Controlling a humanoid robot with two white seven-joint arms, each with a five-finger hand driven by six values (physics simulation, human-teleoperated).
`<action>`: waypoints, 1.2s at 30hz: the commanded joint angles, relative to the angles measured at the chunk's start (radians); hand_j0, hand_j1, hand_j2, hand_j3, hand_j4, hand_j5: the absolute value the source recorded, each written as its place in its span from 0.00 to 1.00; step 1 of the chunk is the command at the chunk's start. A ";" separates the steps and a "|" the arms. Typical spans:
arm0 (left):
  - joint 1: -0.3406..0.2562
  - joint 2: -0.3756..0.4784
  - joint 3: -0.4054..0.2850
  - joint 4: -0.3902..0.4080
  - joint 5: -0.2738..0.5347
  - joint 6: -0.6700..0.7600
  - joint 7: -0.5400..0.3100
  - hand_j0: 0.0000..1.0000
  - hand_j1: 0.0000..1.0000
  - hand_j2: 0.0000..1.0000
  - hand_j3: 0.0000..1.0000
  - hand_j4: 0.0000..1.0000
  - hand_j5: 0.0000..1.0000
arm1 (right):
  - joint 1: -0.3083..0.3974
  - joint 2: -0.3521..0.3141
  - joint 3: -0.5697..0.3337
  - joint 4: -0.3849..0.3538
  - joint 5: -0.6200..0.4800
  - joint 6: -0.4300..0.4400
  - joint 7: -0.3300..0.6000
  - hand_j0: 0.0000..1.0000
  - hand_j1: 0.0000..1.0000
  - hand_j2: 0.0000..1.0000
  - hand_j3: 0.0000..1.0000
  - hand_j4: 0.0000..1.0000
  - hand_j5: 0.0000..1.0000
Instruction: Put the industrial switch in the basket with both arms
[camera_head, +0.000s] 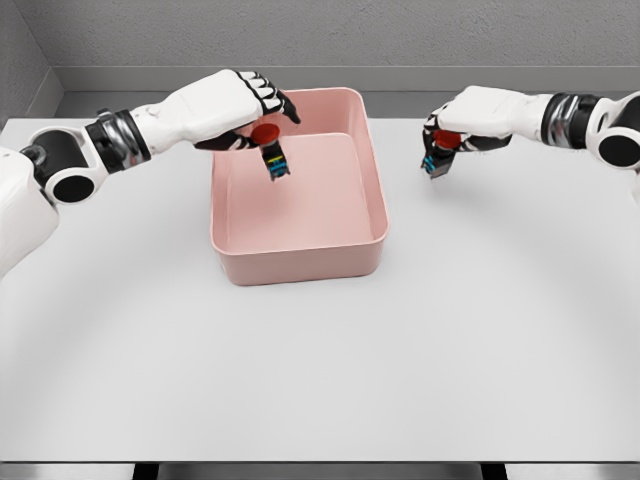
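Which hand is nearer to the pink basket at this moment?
Left. The left hand has just released a switch above the pink basket, over its back part. The right hand holds another switch outside, right of it.

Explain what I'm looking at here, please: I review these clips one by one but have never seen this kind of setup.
This is a simulator's render, seen from a camera on a humanoid robot's head, looking down at a white table. The two white arms entering from the sides are the robot's own, each ending in a five-finger hand. A pink basket sits on the table. The left hand has just released a small industrial switch with a red button above the basket's inside, near its back left corner. The right hand holds a second, similar switch above the table, to the right of the basket and outside it. The second switch has not been released yet.
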 joint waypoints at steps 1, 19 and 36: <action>0.000 0.003 0.002 0.002 0.007 0.000 0.002 1.00 1.00 1.00 1.00 1.00 1.00 | -0.002 0.001 -0.001 -0.001 -0.013 0.002 0.000 0.48 0.48 0.48 0.48 0.48 0.48; 0.012 0.208 -0.015 -0.173 0.116 0.000 0.003 1.00 1.00 1.00 1.00 1.00 1.00 | -0.087 0.067 0.005 -0.064 -0.066 0.002 0.000 0.48 0.48 0.48 0.48 0.48 0.48; 0.077 0.480 -0.071 -0.251 0.113 0.000 -0.004 1.00 1.00 1.00 1.00 1.00 1.00 | -0.114 0.201 0.111 -0.071 -0.065 0.002 0.008 0.48 0.48 0.48 0.48 0.48 0.48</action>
